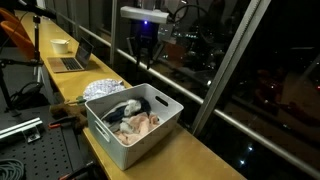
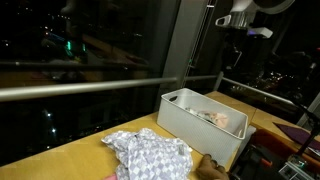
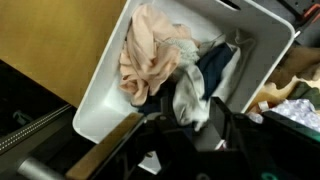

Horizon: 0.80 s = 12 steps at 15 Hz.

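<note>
White rectangular plastic bin (image 1: 160, 128) up on the light wooden table (image 1: 195, 152), set close beside the tall dark window glass in both exterior views. Packed with a loose heap of clothes, lying well below the rim.

Over to the wrist view, looking straight down into that bin. A crumpled peach-pink garment (image 3: 148, 55) bunched against one long wall. A dark blue piece of fabric (image 3: 215, 62) toward the opposite wall. A pale grey twisted cloth (image 3: 190, 98) lying between the two, touching both.

And up there, the black robot hand (image 1: 143, 60), hanging in the air high above the bin, pointing down, well apart from the clothes. Same story from the opposite side in an exterior view, with the hand (image 2: 233, 55) high over the far part of the bin. Fingers apart or together? Partly apart, though small and dark in both exterior views, and only blurred black shapes along the bottom edge of the wrist view.

Just beside one long side of the bin, a crumpled white-and-grey patterned cloth (image 1: 105, 88), spread out on the table, close to the bin wall. Seen nearer in an exterior view, with the bin behind it. Farther along the table, an open grey laptop (image 1: 70, 62), and past that a small white cup (image 1: 60, 45), both well apart from the bin.
</note>
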Each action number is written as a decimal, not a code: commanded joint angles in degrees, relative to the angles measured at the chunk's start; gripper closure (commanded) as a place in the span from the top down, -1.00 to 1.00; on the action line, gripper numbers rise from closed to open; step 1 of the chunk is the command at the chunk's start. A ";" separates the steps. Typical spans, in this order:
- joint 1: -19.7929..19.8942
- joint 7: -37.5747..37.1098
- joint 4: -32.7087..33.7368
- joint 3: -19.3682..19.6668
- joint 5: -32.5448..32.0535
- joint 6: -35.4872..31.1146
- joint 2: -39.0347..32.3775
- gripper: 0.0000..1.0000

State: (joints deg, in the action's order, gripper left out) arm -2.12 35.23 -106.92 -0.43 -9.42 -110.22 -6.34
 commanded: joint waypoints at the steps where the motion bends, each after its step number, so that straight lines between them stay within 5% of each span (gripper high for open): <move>1: 1.36 1.26 2.18 -0.27 -2.55 -1.15 -4.84 0.50; 4: -0.01 0.24 3.60 -2.38 -1.97 -3.20 -9.18 0.97; 12: -8.76 -9.37 9.61 -9.94 -2.13 -4.10 -22.23 1.00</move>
State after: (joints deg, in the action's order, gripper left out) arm -9.22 28.25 -101.25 -8.89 -11.01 -114.10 -23.67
